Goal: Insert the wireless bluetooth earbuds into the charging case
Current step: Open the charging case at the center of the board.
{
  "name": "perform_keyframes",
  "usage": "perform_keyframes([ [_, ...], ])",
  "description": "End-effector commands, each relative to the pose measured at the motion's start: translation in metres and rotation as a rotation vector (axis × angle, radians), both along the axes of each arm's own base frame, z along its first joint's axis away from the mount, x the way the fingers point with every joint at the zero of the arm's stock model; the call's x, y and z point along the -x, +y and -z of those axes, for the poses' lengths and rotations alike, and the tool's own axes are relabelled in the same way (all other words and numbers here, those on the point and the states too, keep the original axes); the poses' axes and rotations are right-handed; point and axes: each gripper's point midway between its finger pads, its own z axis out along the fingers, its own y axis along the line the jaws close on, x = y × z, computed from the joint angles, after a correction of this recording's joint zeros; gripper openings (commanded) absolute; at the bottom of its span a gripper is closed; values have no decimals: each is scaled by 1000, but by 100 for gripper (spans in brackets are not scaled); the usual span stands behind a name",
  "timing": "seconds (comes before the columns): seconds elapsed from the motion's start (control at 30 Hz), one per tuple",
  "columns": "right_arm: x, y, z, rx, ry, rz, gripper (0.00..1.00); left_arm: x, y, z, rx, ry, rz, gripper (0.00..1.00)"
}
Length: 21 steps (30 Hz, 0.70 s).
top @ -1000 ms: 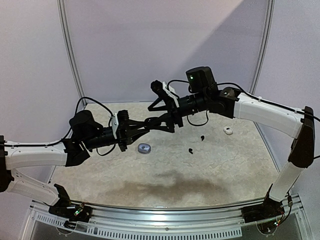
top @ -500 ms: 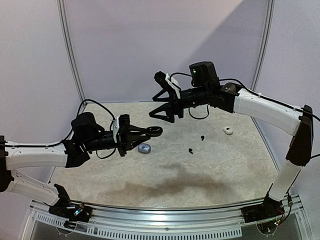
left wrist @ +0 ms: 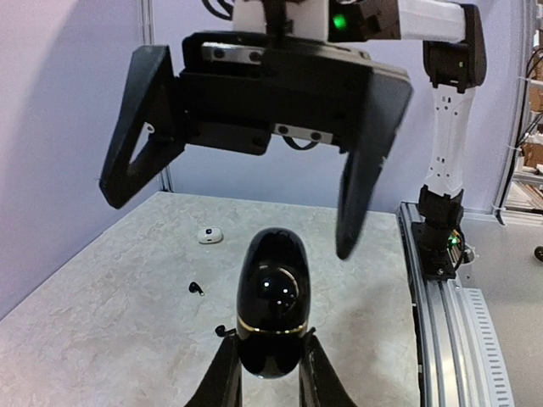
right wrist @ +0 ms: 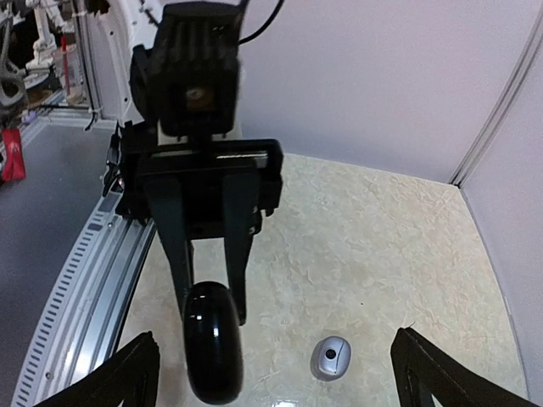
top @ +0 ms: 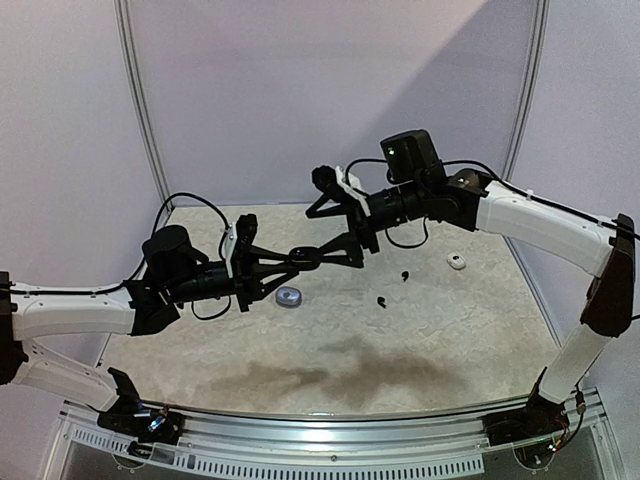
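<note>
Lilac walls back a pale marbled bench. Above it the left gripper is clamped tight on the base of a glossy black case. The case's rounded end points at the right gripper, whose jaws stand wide on either side of that end, apparently not touching it.

The case looks slick and is held only by its lower end. A closing squeeze that lands off-centre could twist it loose or drop it.

Two black earbuds lie on the bench below, toward 4 o'clock from the grippers and well apart from both; neither is held. A silver case sits at 7 o'clock, and a white case lies farther out at 3 o'clock.
</note>
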Motion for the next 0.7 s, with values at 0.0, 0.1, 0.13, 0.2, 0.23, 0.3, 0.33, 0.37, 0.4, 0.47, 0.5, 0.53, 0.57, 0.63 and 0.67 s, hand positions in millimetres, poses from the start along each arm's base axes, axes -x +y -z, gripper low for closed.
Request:
perform_keyframes([
  [0.0, 10, 2, 18, 85, -140, 4, 98, -4, 4, 0, 15, 22, -17, 0],
  [0.1, -5, 7, 27, 111, -141, 65, 99, 0, 3, -2, 13, -5, 4, 0],
  [0.13, -8, 8, 28, 117, -138, 80, 99, 1, 3, -2, 10, -16, 6, 0],
  [0.2, -15, 10, 28, 123, -138, 108, 99, 2, 3, -2, 7, -23, 15, 0],
  [0.23, -18, 11, 26, 126, -138, 120, 98, 5, 2, 0, -6, -48, 31, 0],
  [0.3, -25, 12, 25, 136, -130, 148, 98, 9, 1, 2, -24, -88, 51, 0],
  [0.33, -29, 12, 23, 137, -126, 161, 97, 11, 1, 4, -34, -106, 60, 0],
  [0.37, -32, 12, 21, 135, -116, 172, 97, 12, 0, 6, -46, -127, 69, 0],
  [0.4, -36, 11, 21, 131, -100, 186, 96, 14, 0, 8, -55, -147, 80, 0],
  [0.47, -39, 9, 17, 117, -77, 191, 95, 18, -1, 10, -70, -179, 101, 0],
  [0.5, -41, 8, 14, 109, -69, 193, 95, 19, -1, 11, -77, -187, 109, 0],
  [0.53, -41, 7, 10, 98, -64, 194, 95, 19, -1, 13, -85, -190, 113, 0],
  [0.57, -41, 6, 8, 90, -60, 194, 95, 20, -2, 15, -91, -191, 118, 0],
  [0.63, -38, 5, 1, 72, -56, 185, 94, 21, -2, 18, -106, -189, 126, 0],
  [0.67, -37, 5, -1, 61, -55, 176, 94, 22, -2, 20, -112, -184, 133, 0],
])
